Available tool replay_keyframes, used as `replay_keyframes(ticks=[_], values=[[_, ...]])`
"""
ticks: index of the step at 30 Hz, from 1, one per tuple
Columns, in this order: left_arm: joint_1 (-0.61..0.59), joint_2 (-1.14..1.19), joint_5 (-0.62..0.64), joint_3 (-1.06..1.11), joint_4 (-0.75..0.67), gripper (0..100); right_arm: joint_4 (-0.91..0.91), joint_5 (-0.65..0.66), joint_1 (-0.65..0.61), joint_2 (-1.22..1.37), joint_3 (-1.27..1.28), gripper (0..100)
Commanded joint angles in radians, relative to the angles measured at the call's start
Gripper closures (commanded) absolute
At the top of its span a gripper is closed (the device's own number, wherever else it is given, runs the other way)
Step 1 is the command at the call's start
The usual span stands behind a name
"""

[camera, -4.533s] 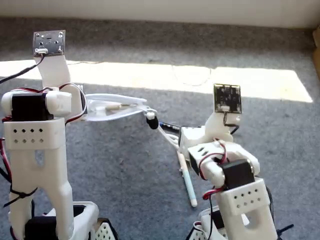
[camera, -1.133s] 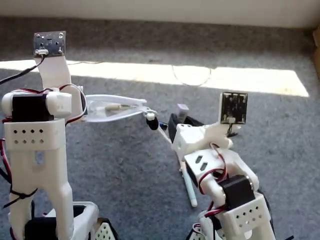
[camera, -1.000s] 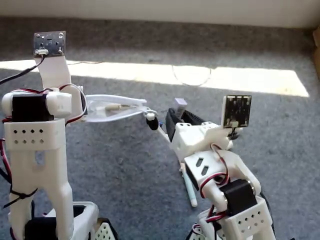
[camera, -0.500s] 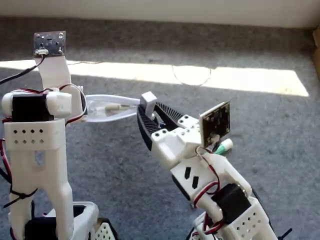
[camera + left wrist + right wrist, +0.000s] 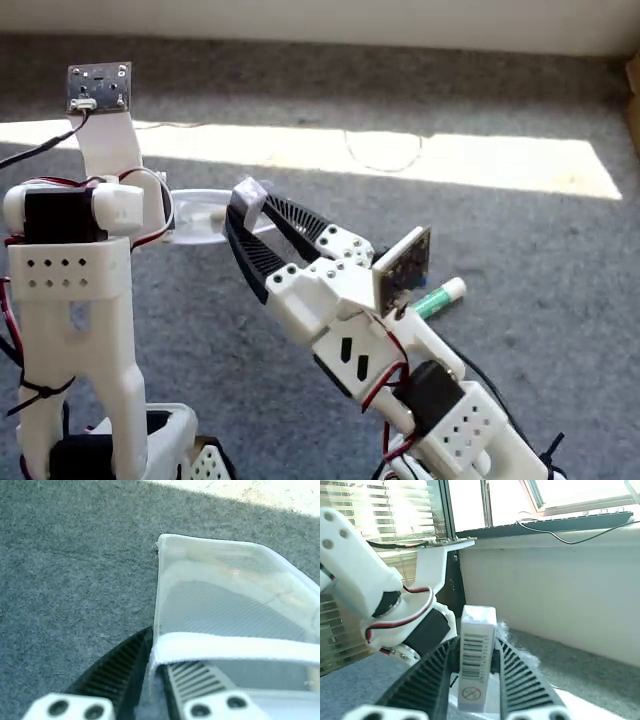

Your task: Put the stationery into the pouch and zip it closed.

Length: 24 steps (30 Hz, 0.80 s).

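Robot arms, two of them, both white, stand side by side on a grey carpet (image 5: 520, 230) crossed by one strip of sunlight.

The left arm (image 5: 75, 280) is upright. Its left gripper (image 5: 152, 636) is clamped on the rim of one translucent mesh pouch (image 5: 225, 600), with one black ribbed finger on each side of the white edge band. In the high view the pouch (image 5: 195, 208) juts out sideways from that arm, lifted off the carpet. One pale item shows through the mesh; what it is cannot be made out.

The right arm (image 5: 400, 370) leans across towards the left arm. Its right gripper (image 5: 243, 208) is raised with its two black ribbed fingers pinched on one small white box (image 5: 248, 190), which sits at the fingertips over the right end of the pouch; whether it touches the pouch cannot be told. In the right wrist view the small white box (image 5: 476, 680) stands upright between the fingers, barcode side facing the camera, with the left arm close behind it.

One green marker (image 5: 437, 296) with a white cap lies on the carpet beside the right arm, well apart from the pouch and from both grippers.
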Motion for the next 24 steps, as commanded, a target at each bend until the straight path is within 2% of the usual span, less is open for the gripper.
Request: replay_keyframes(ticks=[1, 5, 15, 20, 24], values=[[0.016, 0.012, 0.011, 0.007, -0.018, 99, -0.275, 0.011, -0.012, 0.081, 0.054, 98.0], [0.015, 0.012, 0.009, 0.007, -0.018, 99, -0.369, 0.011, -0.010, 0.145, 0.085, 98.0], [0.015, 0.012, 0.008, 0.007, -0.018, 99, -0.375, 0.014, -0.007, 0.271, 0.076, 98.0], [0.015, 0.012, 0.008, 0.007, -0.018, 99, -0.377, 0.146, -0.013, 0.274, 0.082, 98.0], [0.015, 0.012, 0.008, 0.007, -0.018, 99, -0.377, 0.169, -0.013, 0.274, 0.084, 98.0]])
